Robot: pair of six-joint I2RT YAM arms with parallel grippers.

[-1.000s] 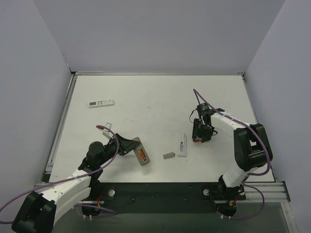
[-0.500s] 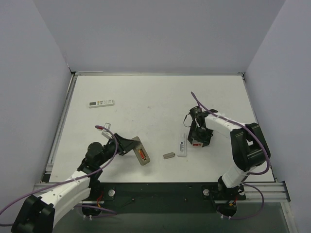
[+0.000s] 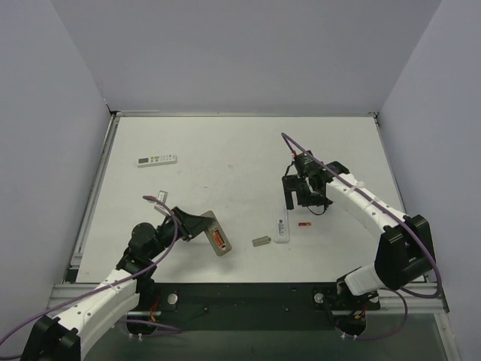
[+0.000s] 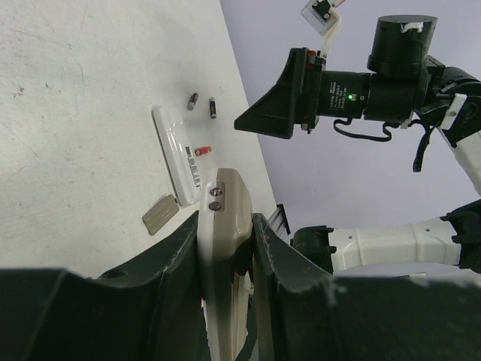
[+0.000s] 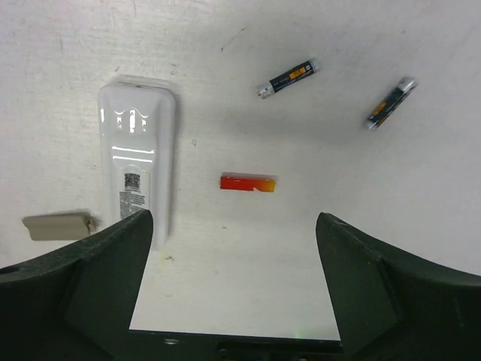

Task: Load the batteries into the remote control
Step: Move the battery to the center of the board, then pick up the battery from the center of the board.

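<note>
**A:** Where is the remote, and how much has been loaded?

**B:** The remote (image 3: pixel 281 224) is held up in the left gripper, with a red-orange battery visible in it. Two dark batteries (image 5: pixel 288 77) lie loose at upper right of the right wrist view. A red-orange cylinder (image 5: pixel 248 183), probably a third loose battery, lies just beside a white object with a printed label. A small grey lid (image 3: pixel 261 241) rests to its lower left. Loading is under way.

**A:** And the grippers?

**B:** The left gripper (image 4: pixel 225 241) is clamped on the grey-beige remote. An orange battery shows in that remote. The right gripper (image 5: pixel 234 226) hovers above the cylinder with its fingers spread wide, holding nothing.

**A:** Room to move?

**B:** Bare table (image 3: pixel 225 150) spreads above the white object, and the front edge runs near below it. A longer remote (image 3: pixel 156 159) lies well apart at upper left.
</note>
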